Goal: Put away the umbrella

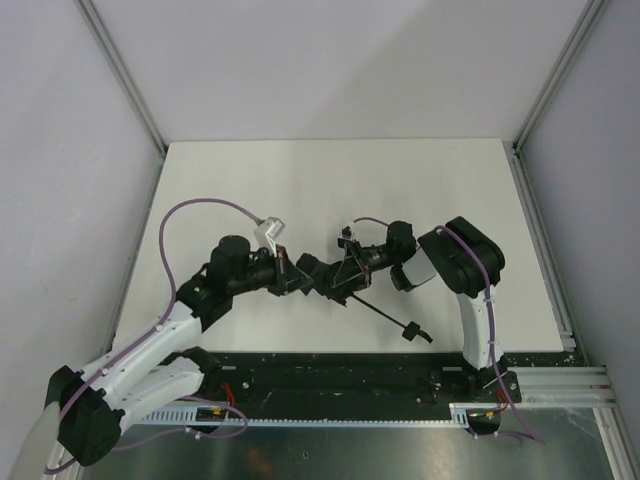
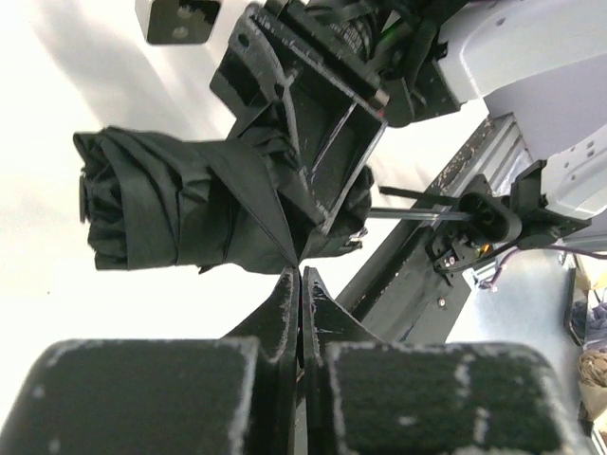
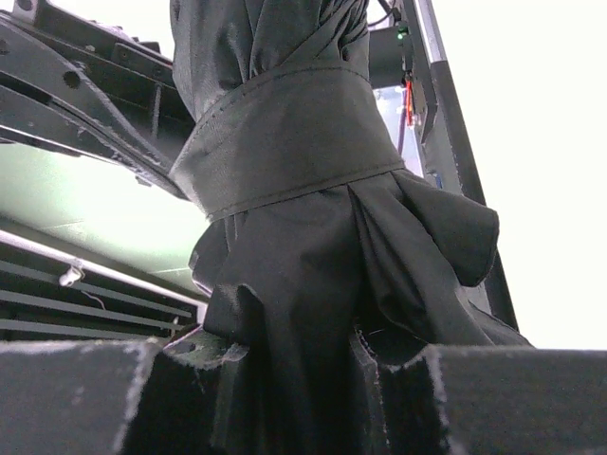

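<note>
Clamps the rolled umbrella (image 1: pixel 318 276) in the right pincer (image 3: pixel 294 379) at mid-worktop (image 1: pixel 300 180) — bunched fabric filling the wrist view. Shows only from the left wrist the left pincer (image 2: pixel 300 284) shut, tips touching canopy.

White matte counter (image 1: pixel 330 180), enclosed on three sides by plain pale grey walls (image 1: pixel 330 60). Aluminium profile posts (image 1: pixel 118 70) rise at both rear corners. Black rail (image 1: pixel 330 375) runs along the near edge, with brushed metal sheet (image 1: pixel 380 450) below it. Lighting even and bright — shadows soft.
</note>
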You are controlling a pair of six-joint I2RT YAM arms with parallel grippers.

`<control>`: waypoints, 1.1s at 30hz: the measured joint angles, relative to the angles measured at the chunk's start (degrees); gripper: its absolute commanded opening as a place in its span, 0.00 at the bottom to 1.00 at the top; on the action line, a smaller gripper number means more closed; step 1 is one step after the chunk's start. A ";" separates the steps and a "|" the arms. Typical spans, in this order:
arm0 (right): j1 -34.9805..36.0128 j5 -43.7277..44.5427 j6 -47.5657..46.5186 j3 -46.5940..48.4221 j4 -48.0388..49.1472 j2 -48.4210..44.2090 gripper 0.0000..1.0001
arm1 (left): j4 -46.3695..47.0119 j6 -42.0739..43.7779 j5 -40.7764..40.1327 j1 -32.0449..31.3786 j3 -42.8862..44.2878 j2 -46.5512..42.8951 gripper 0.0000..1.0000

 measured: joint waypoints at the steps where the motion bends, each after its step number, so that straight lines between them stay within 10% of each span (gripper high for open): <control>1: -0.02 0.00 0.20 -0.22 0.02 0.00 0.00 | 0.09 0.02 -0.42 -0.22 -0.55 -0.35 0.00; 20: -0.87 3.74 -11.52 -2.86 -3.13 6.56 0.00 | 15.56 -4.44 -4.81 -4.31 -17.20 5.44 0.00; 29: 2.25 17.07 -56.28 4.28 -51.95 -4.52 0.01 | 21.92 -5.66 -6.38 -4.31 -20.00 12.41 0.00; 33: 4.98 24.52 -68.06 6.10 -64.11 -8.98 0.25 | 24.26 -5.70 -6.78 -4.31 -21.59 15.87 0.00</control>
